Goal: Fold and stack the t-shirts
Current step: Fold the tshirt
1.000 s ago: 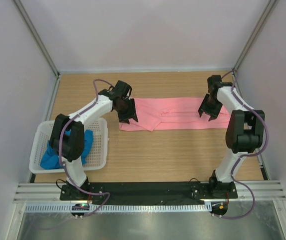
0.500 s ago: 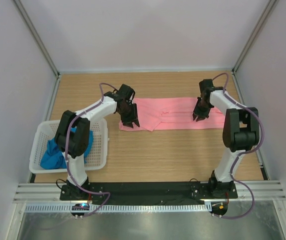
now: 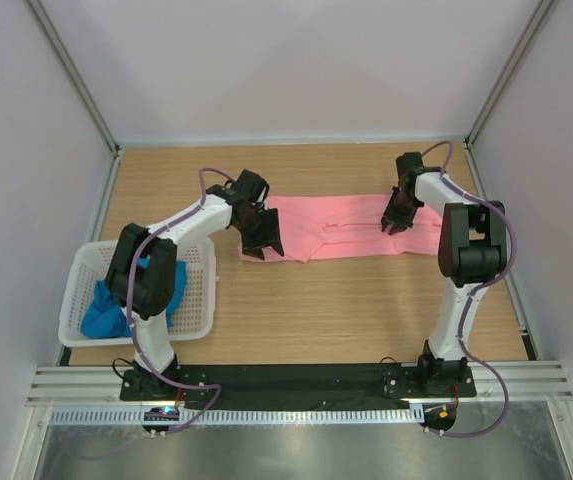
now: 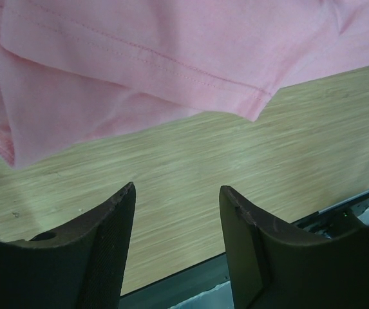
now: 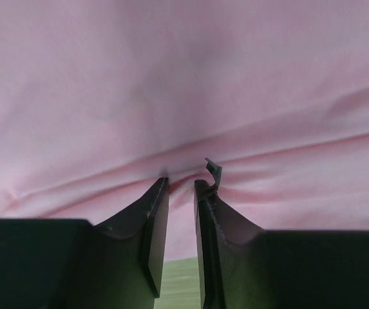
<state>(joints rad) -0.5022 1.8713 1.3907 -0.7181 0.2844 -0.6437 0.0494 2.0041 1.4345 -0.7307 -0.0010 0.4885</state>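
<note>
The salmon pink t-shirt (image 3: 336, 228) lies folded into a long strip across the back of the table. My right gripper (image 3: 393, 224) stands on its right part. In the right wrist view the right gripper (image 5: 181, 182) has its narrow jaws pressed into the pink t-shirt (image 5: 184, 77), and creases run to the tips where a ridge of cloth is pinched. My left gripper (image 3: 266, 243) is at the strip's left end. In the left wrist view the left gripper (image 4: 178, 193) is open over bare wood, just short of the pink t-shirt's hem (image 4: 139, 64). The blue t-shirt (image 3: 106, 312) lies crumpled in the basket.
The white perforated basket (image 3: 206, 300) sits at the table's left front, under my left arm. White walls close in the table at the back and both sides. A black rail (image 3: 296, 378) with both arm bases runs along the near edge.
My right gripper has slid left along the pink t-shirt and narrowed onto the cloth; the shirt's right end has shifted left. My left gripper has moved slightly nearer at the left end.
</note>
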